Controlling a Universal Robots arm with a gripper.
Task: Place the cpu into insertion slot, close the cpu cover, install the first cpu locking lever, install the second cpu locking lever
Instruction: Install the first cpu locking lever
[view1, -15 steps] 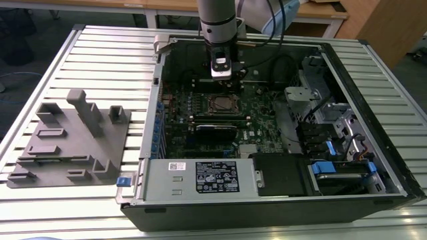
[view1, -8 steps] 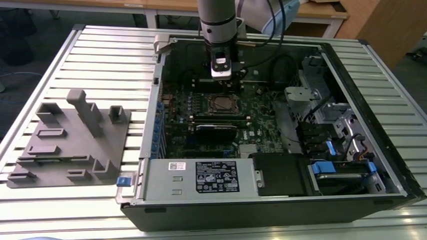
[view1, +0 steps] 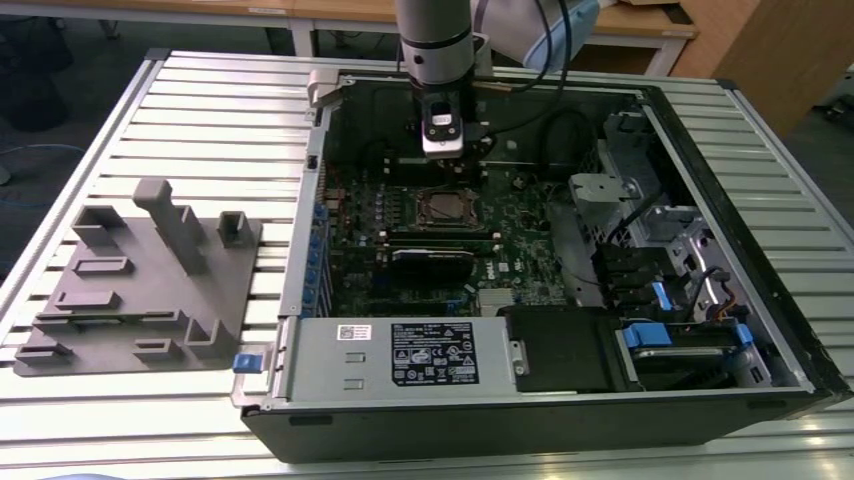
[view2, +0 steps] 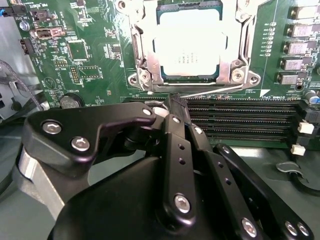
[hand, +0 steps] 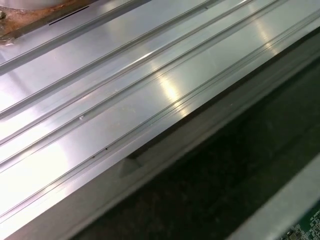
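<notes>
Well, the table carried the open case, and the arm came straight down into its far half. I judged its pose as upright, wrist vertical. In the exterior view the gripper hung just beyond the slot, on the side toward the case's far wall and close above the board.

In the second wrist view the gripper had its jaws together and carried nothing. The tips sat over the line where the memory slots meet the socket's edge.

The cpu lay flat in the socket, directly ahead of the tips and near them. The cover seemed to me to be down around it, framing the bright top, though I could not be sure it was fully seated.

A thin silvery rod ran along the socket edge nearest the tips. Its long axis was parallel to the memory slots and crosswise to the fingers. I took it for a locking lever, but could not tell whether it was latched.
</notes>
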